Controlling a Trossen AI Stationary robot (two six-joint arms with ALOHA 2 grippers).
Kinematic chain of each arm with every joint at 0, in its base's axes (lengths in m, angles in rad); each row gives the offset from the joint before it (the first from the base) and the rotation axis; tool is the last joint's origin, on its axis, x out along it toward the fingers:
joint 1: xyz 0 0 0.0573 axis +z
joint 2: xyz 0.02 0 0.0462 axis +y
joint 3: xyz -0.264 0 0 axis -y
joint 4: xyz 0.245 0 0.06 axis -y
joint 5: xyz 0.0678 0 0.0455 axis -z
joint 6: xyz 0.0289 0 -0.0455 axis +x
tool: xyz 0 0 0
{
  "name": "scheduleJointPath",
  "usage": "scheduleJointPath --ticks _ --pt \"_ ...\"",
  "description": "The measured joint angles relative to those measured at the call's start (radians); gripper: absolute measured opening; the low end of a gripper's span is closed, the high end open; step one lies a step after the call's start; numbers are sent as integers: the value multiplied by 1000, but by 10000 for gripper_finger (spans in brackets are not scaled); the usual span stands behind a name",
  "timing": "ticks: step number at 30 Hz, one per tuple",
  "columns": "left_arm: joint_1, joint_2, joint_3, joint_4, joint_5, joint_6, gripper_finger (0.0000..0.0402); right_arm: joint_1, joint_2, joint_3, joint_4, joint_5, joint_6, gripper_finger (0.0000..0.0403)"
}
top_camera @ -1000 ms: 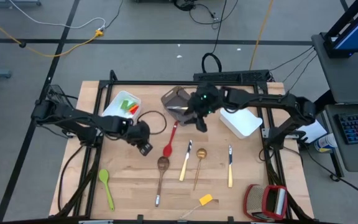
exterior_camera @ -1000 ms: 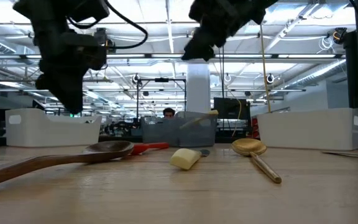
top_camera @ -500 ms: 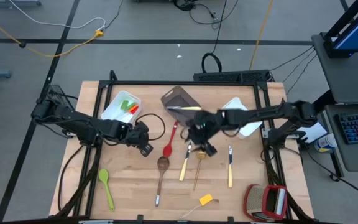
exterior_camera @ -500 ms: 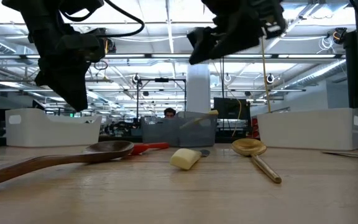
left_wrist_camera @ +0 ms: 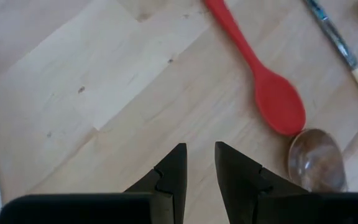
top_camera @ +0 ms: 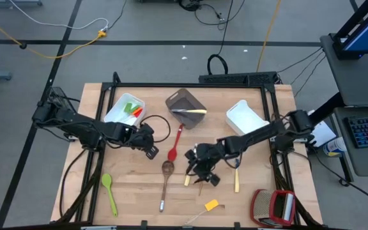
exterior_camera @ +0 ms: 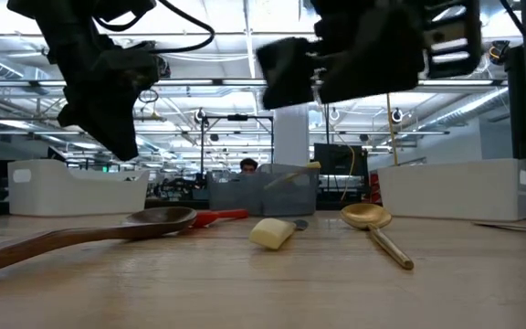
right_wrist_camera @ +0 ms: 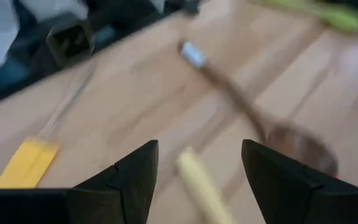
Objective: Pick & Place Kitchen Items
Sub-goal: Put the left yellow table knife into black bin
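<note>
My right gripper (top_camera: 200,170) hovers open over the table's middle, above a pale-handled knife (right_wrist_camera: 197,180) whose handle shows between its spread fingers, untouched. The gold spoon (exterior_camera: 368,217) lies right beside it. A brown wooden spoon (top_camera: 165,180), a red spoon (top_camera: 174,144), a green spoon (top_camera: 109,193), a second knife (top_camera: 236,179) and a small yellow piece (top_camera: 211,205) lie flat on the wood. My left gripper (top_camera: 149,149) hangs left of the red spoon (left_wrist_camera: 263,87), its fingers a little apart with nothing between them.
Three bins stand along the far side: a white bin (top_camera: 125,108) holding green and orange utensils, a grey bin (top_camera: 185,104) with one utensil, and a second white bin (top_camera: 245,119). A red-and-silver object (top_camera: 273,207) sits at the near right corner.
My right gripper has swung from above the grey bin toward the table's near edge and down, rolling as it went, and now hangs over the knife and gold spoon. No utensil on the table has moved.
</note>
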Motion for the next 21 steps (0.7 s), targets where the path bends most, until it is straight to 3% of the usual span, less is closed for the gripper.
scheduleJointPath --ticks 9,16,21 --pt "-1 0 -1 33 0 83 85 1 195 7 158 1 50 224" --pt "-1 0 -1 32 0 102 85 -60 256 16 146 -3 49 220" --pt "-1 0 -1 34 0 102 85 -102 254 18 73 -3 -38 190"
